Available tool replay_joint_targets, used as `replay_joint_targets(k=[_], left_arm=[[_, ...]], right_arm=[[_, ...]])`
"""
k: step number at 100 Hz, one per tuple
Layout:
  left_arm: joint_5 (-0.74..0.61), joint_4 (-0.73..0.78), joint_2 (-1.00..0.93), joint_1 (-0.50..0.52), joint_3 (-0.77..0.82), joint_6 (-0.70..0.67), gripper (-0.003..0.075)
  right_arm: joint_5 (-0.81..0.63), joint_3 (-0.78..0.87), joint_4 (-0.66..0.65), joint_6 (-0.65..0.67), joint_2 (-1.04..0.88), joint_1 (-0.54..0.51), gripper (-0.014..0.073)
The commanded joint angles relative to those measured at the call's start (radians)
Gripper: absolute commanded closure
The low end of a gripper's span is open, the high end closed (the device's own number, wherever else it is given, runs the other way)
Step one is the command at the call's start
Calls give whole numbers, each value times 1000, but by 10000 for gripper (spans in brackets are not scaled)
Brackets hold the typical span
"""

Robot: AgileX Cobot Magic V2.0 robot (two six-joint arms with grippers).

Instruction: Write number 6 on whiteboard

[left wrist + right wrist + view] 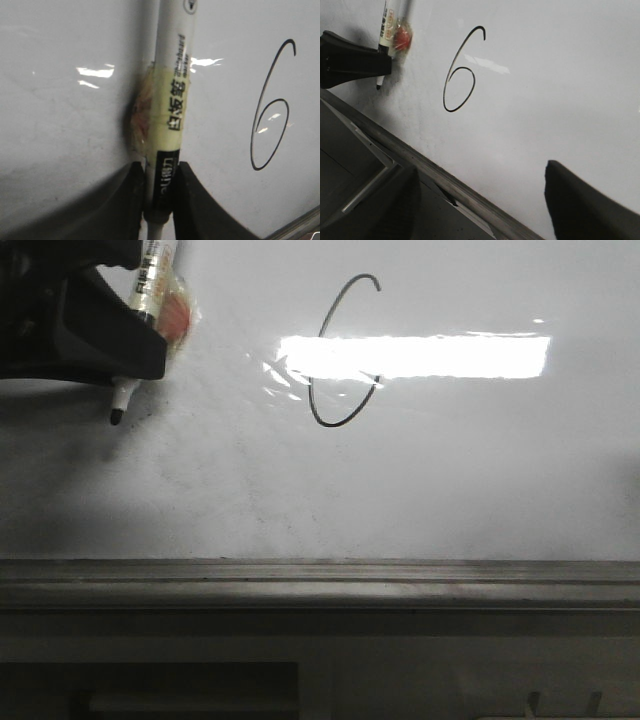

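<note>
With the number 6 (459,72) drawn mid-whiteboard (480,480), the left gripper (160,200), pinching the whiteboard marker (172,100) well apart from it, should let go and leave the marker on the board, while the right gripper (480,200) hangs spread and empty.

Left gripper (135,340) with its marker (150,295) blocking the far-left part of the whiteboard (450,480), grey ledge (320,580) barring the near edge, open board surface to the right of the number 6 (345,350), bare board between number and ledge.
</note>
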Motion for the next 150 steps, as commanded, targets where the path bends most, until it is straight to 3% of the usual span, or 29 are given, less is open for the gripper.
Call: replay_joint_targets(k=[1, 29, 37, 60, 76, 113, 121, 129, 142, 145, 150], left_arm=[[3, -12, -3, -2, -44, -8, 740], [2, -5, -3, -2, -50, -8, 708], [2, -5, -3, -2, -50, -8, 627], [2, -5, -11, -2, -50, -4, 274], [0, 54, -73, -2, -44, -1, 180], [25, 265, -390, -2, 42, 17, 185], [43, 269, -450, -2, 66, 26, 211], [62, 269, -510, -2, 100, 26, 316], [113, 279, -601, -2, 167, 26, 661], [128, 292, -628, -2, 189, 26, 739], [148, 307, -668, -2, 219, 28, 741]], right_arm=[[-41, -27, 46, -4, -3, -6, 126], [-41, -27, 46, -4, -3, -6, 126], [-41, -27, 46, -4, -3, -6, 126], [-41, -27, 46, -4, -3, -6, 126], [-41, -27, 46, -4, -3, -6, 126], [-67, -34, 101, -4, -13, -6, 127], [-83, -34, 119, -4, -36, -6, 195], [-98, -32, 119, -12, -71, -6, 338], [-102, 3, 119, -59, -176, -6, 647], [-105, 18, 119, -68, -205, -6, 663], [-116, 51, 117, -81, -260, -6, 661]])
